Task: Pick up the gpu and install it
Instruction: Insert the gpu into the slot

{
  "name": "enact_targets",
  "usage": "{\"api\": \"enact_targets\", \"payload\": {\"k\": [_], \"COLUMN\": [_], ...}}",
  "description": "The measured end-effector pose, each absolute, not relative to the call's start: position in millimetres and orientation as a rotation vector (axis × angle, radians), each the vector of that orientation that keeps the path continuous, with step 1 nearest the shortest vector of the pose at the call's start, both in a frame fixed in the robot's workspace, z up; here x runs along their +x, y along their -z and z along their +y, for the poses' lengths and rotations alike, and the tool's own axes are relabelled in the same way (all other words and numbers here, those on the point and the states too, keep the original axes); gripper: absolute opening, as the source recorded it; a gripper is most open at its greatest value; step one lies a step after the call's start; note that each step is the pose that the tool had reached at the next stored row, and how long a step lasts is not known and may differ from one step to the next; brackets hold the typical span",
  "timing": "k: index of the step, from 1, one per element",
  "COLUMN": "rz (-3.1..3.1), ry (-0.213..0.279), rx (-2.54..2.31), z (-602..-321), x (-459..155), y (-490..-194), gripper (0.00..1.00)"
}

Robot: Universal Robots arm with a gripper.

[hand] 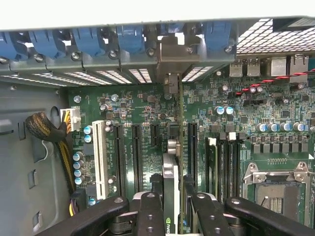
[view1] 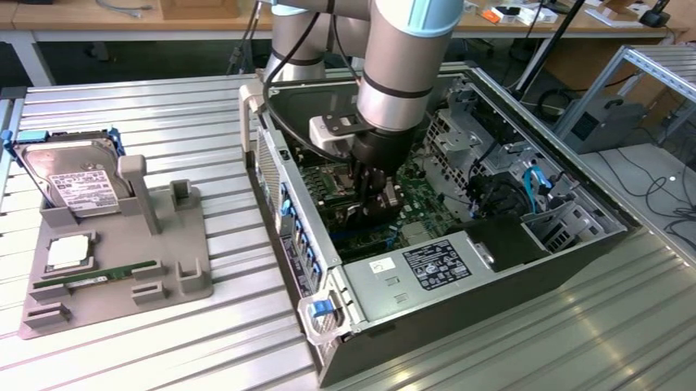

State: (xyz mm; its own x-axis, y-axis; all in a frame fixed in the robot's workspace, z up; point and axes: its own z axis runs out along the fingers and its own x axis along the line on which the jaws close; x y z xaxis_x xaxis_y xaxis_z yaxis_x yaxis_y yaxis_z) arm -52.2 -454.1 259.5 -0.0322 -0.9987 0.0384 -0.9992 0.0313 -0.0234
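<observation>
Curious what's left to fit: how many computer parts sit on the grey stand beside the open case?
3: a silver white-labelled hard drive upright at the grey stand's far end, a square silvery chip mid-stand, a narrow green memory stick nearest the camera. None looks hidden.

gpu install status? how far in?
Done: the gpu is off the gray parts stand, where the hard drive and memory stick remain. In hand: the gripper is shut on the gpu, edge-on, inside the open PC case above the motherboard. Left: seating; the card looks lined up with an expansion slot, but whether it is fully home cannot be told.
</observation>
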Motion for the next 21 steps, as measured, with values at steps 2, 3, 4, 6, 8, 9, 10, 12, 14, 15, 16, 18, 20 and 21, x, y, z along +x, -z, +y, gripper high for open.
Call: {"api": "enact_targets", "payload": {"k": [2,3,4,6,8,9,10,12,14,15,16,18,20,21], "rz": [-2.248,-2.248,-2.248,-2.248,-2.248,-2.248,-2.248,-2.248,-2.248,-2.248,-2.248,-2.247,-2.247,-2.247], "ry": [-0.068,-0.068,-0.068,-0.068,-0.068,-0.068,-0.068,-0.068,-0.068,-0.068,-0.068,-0.069,-0.069,-0.069], "rx": [2.178,2.177,2.178,2.177,2.177,2.177,2.177,2.177,2.177,2.177,2.177,2.177,2.177,2.177], "z": [-454,-454,-454,-454,-454,-454,-454,-454,-454,-454,-454,-454,-454,-453], "x": [-52,-52,-52,-52,-52,-52,-52,-52,-52,-52,-52,-52,-52,-52], "y": [-259,-259,-258,-258,-257,-257,-257,-257,-257,-257,-257,-264,-277,-283], "gripper": [0.27,0.27,0.27,0.27,0.27,0.27,0.27,0.27,0.4,0.52,0.58,0.58,0.58,0.58]}}
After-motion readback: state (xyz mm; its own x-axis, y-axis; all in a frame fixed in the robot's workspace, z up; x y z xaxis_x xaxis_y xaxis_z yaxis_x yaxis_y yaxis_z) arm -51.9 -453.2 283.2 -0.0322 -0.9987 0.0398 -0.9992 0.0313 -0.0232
